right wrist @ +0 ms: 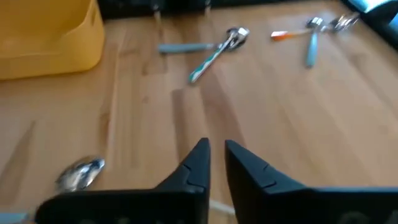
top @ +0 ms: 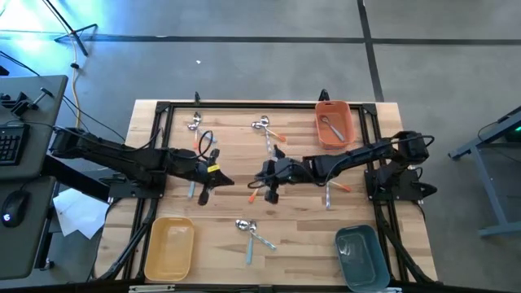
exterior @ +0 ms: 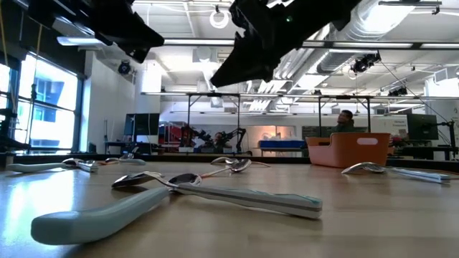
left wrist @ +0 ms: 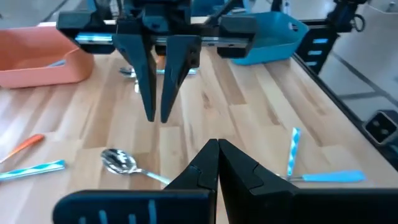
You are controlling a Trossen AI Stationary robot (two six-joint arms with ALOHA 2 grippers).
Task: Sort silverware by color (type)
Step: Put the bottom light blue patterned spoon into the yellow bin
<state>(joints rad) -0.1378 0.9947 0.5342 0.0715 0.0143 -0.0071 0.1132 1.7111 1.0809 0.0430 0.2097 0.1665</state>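
Three bins (top: 334,122) ring table; silverware (top: 255,233) scattered across it, partly hidden by arms.

Silverware (top: 254,234) scattered between three corner bins (top: 334,122).

Bright overhead lighting, blurred right wrist view.

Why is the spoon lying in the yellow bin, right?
Not quite: the spoon lies in the orange bin, not the yellow one. The high view shows the yellow bin with nothing in it.
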